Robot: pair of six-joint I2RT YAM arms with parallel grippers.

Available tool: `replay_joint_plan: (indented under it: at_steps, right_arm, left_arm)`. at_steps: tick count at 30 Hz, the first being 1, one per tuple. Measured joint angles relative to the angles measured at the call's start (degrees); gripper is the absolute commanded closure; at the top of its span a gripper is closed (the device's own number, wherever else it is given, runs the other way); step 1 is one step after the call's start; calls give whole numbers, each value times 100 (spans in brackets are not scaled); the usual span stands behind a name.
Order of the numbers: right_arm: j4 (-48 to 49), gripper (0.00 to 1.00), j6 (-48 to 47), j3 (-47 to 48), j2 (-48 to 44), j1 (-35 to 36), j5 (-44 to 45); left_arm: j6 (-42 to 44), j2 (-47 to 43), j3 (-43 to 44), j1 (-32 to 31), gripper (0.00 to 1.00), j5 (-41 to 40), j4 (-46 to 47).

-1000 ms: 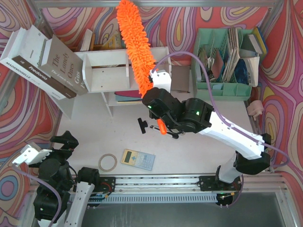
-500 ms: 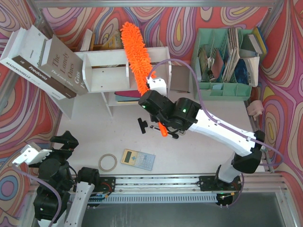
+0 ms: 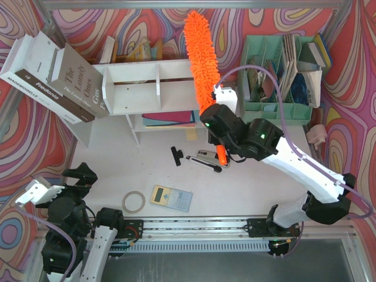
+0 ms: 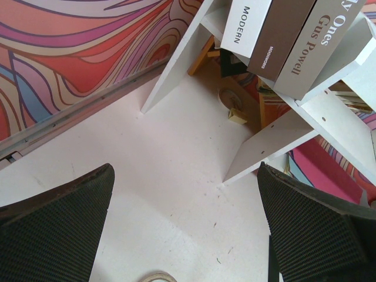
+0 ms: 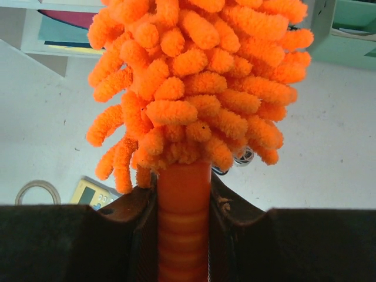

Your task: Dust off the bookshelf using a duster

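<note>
The duster (image 3: pixel 201 61) is held up over the bookshelf (image 3: pixel 135 72), the stapler (image 3: pixel 204 156) before it.

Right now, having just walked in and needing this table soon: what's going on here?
The right gripper is shut on the handle of the orange duster, whose fluffy head crosses the right end of the white bookshelf in the overhead view. The left gripper hangs open near the front left corner of the table, holding nothing. A stapler, a calculator and a tape ring lie on the table.
</note>
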Motion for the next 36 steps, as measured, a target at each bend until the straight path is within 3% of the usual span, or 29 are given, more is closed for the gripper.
replay_joint_plan:
  at_steps: [11, 18, 36]
  right_arm:
    - [-129, 100, -105, -109, -645, -11, 595]
    - [-48, 100, 20, -1349, -1388, -129, 715]
    - [1032, 100, 304, -3571, -1488, -203, -164]
  left_arm:
    - [0, 0, 0, 0, 2, 2, -2]
    - [0, 0, -2, 0, 1, 7, 0]
    - [0, 0, -4, 4, 2, 44, 0]
